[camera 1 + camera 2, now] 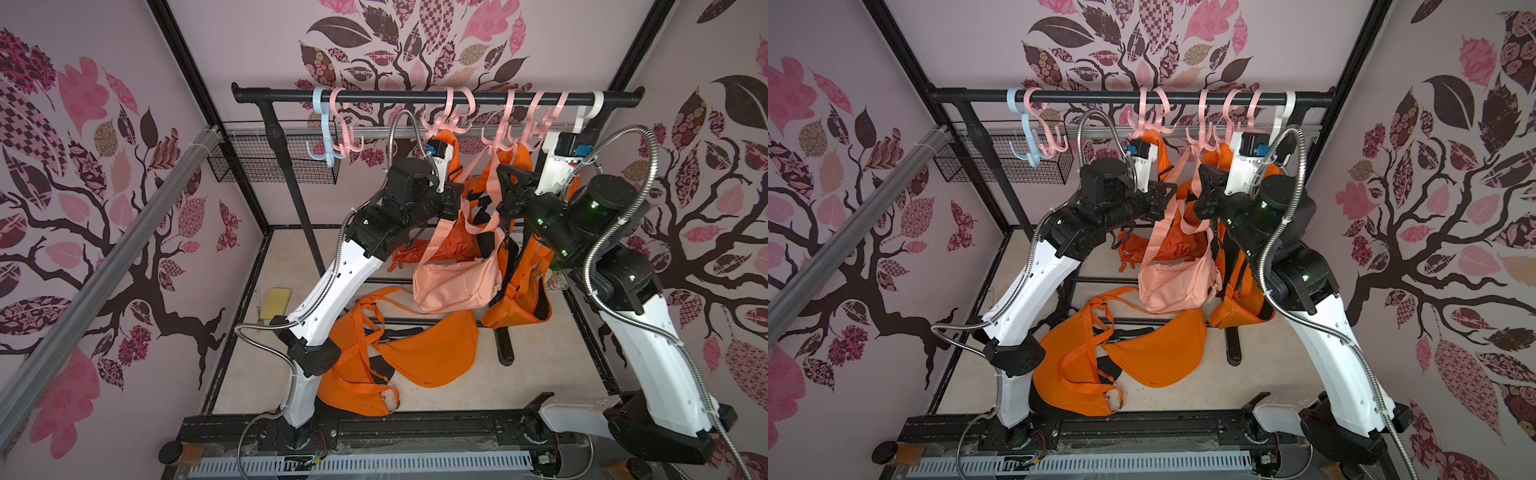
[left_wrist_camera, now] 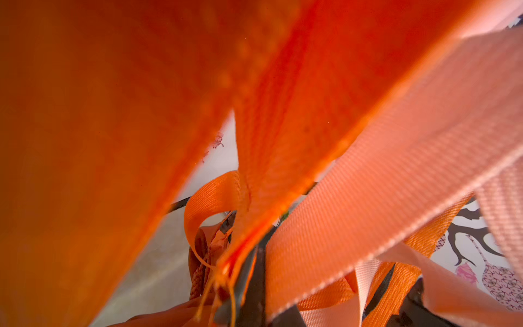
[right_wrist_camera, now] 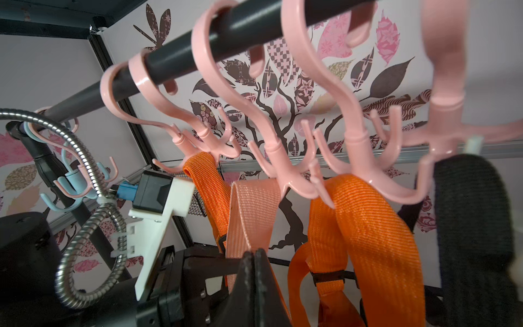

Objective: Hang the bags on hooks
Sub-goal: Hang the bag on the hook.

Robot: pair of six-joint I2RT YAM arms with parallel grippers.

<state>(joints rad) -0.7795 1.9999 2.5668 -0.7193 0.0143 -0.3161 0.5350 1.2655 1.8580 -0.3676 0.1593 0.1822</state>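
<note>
- Peach bag (image 1: pixel 453 286) up off the floor, in the middle under the black rail (image 1: pixel 415 97), hung by its peach strap (image 3: pixel 250 209).
- Strap looped over one prong of a pink hook (image 3: pixel 285 175) on the rail, plain to see in the right wrist view.
- Right gripper (image 3: pixel 254 256) just below that hook, jaws pressed tight together, right up against the peach strap. Cannot tell whether pinching it or only touching.
- Left gripper (image 1: pixel 1170 190) on the other side of the strap, pushed in among orange cloth. Jaws closed tight, mostly hidden in the left wrist view. Cannot tell whether any strap is caught between them.
- Thin orange strap (image 3: pixel 209 192) on the pink hook to one side of the peach one, and a wide orange strap (image 3: pixel 368 226) on the pink hook to the other side.
- Hanging orange bag (image 1: pixel 519 299) just beside the peach bag, close to the right arm, with more orange cloth behind.
- Two orange bags on the floor (image 1: pixel 428 353), lying flat below the peach bag, near the bottom of the left arm.
- Blue hook (image 1: pixel 322 137) near the left end of the rail and a white hook (image 1: pixel 590 110) near the right end.
- Wire basket (image 1: pixel 274 162) on the wall behind the left end of the rail.
- Yellow pad (image 1: pixel 276 301) on the floor beside the left arm.
</note>
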